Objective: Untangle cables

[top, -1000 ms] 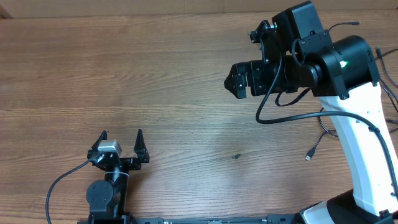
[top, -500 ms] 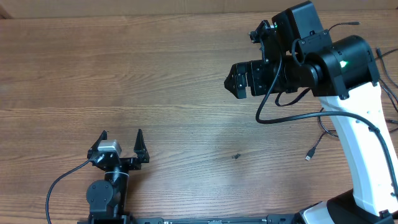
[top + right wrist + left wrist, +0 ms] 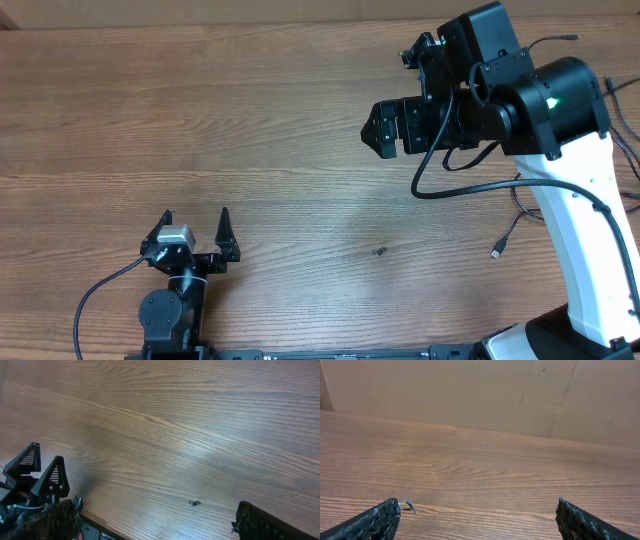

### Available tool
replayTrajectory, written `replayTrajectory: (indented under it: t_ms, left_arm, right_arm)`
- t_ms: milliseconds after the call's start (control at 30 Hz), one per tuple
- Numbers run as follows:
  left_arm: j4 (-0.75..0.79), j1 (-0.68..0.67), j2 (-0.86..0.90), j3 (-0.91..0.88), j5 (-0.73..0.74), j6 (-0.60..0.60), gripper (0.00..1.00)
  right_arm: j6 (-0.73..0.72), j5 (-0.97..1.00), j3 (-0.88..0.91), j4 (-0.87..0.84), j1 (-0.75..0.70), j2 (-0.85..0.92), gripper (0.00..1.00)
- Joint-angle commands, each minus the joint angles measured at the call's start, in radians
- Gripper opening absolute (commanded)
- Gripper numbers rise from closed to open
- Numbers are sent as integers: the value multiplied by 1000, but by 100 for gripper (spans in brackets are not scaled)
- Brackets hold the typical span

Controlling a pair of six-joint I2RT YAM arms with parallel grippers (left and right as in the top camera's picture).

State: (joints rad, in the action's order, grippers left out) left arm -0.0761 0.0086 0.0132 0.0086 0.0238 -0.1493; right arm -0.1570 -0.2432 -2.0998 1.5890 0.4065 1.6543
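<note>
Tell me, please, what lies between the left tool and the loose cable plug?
Overhead view: only bare table and one small dark speck between the left tool and the cable plug.

Brown wood-grain table, black cables, white-and-black right arm, black left gripper
</note>
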Motion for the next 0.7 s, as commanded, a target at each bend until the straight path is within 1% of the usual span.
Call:
replayTrajectory:
  t_ms: [0,133,333,500,600,667]
  left_arm:
    - [-2,6,-9,-3,-8,23,100]
    - [-2,6,-9,-3,-8,23,100]
    - [-2,6,-9,-3,-8,22,100]
    - [-2,6,-9,-3,-8,22,100]
    - [-2,6,-9,-3,-8,22,100]
    - [-2,6,-9,-3,-8,23,100]
  right_arm:
    - [4,15,1,-6,3,-4,100]
    - [6,68,1,-37,3,-5,100]
    - [6,71,2,-168,3,-12,100]
    - [6,71,12,-188,3,-31,100]
    - [6,71,66,-251,3,-62,100]
    - [6,71,147,-324,3,-101,100]
